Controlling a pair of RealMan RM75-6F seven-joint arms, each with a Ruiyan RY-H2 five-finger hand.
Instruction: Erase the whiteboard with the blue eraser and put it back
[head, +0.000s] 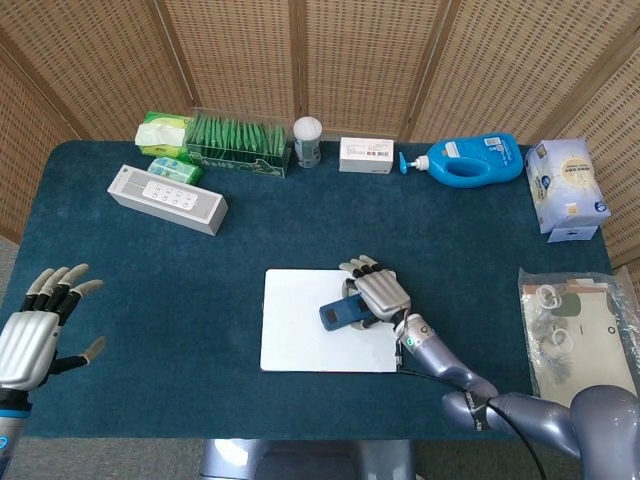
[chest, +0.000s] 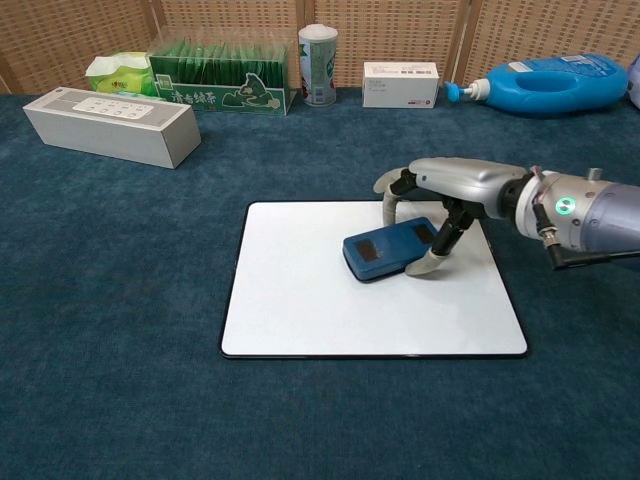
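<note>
A white whiteboard (head: 300, 340) (chest: 300, 300) lies flat on the blue cloth near the table's front edge; its surface looks blank. The blue eraser (head: 340, 314) (chest: 385, 251) rests on the board's upper right part. My right hand (head: 378, 290) (chest: 450, 185) holds the eraser from above, fingers curled over its far side and thumb at its near side. My left hand (head: 35, 325) hovers at the far left of the table, fingers spread, holding nothing; the chest view does not show it.
Along the back edge stand a tissue pack (head: 163, 130), a green box of packets (head: 238, 142), a white canister (head: 308, 140), a small white box (head: 366, 155) and a blue bottle (head: 470, 160). A white power strip box lies at left; a tissue box (head: 565, 185) and plastic bag (head: 575, 325) at right.
</note>
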